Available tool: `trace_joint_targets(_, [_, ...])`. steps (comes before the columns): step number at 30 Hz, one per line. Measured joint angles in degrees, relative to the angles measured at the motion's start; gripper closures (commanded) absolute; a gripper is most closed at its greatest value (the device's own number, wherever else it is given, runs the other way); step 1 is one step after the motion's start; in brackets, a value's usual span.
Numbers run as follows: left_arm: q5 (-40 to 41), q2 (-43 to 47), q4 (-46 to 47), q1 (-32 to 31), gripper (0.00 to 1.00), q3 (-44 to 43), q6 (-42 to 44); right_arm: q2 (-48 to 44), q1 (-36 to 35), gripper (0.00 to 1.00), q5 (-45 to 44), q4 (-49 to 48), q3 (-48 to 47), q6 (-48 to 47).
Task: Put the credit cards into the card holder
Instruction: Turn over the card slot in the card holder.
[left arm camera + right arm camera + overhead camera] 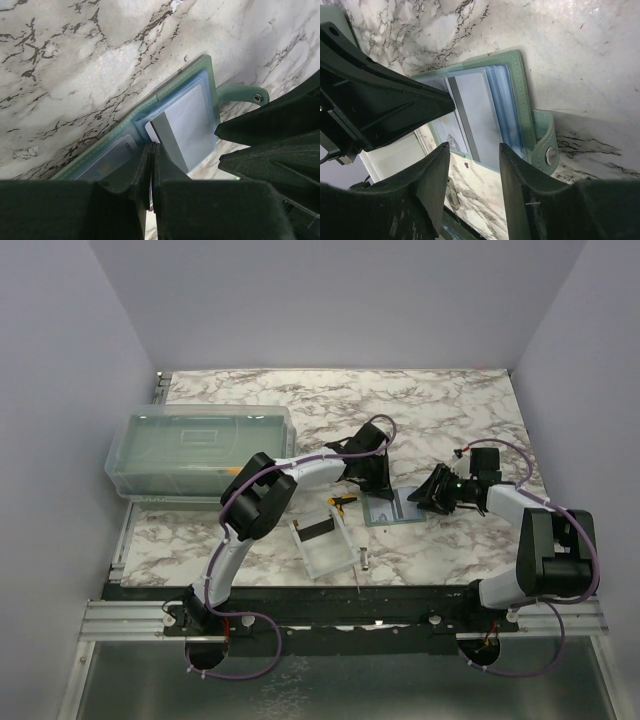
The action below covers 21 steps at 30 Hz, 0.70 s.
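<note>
Pinching one credit card (pixel 185 127) at one open card holder (pixel 385 508).
Top view: the holder lies on the marble table (pixel 450 410), between two arms. Left wrist: left gripper (pixel 153 152) clamps the grey striped card's end; a second card (pixel 112 157) sits sleeved, print unreadable. Right wrist: right gripper (pixel 475 150) spread, empty, over the holder.
</note>
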State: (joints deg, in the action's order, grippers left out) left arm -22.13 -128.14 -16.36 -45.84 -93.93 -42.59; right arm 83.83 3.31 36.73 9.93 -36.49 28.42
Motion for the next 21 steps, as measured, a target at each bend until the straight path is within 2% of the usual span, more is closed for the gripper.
trace_joint_targets(12, [0.0,0.0,0.83,0.0,0.93,0.63,0.0,0.63,0.0,0.47,-0.28,0.15,-0.02,-1.18])
trace_joint_targets(21, [0.0,0.0,0.98,0.02,0.93,0.74,0.0,1.11,0.0,0.53,0.22,-0.02,-0.02,-1.36])
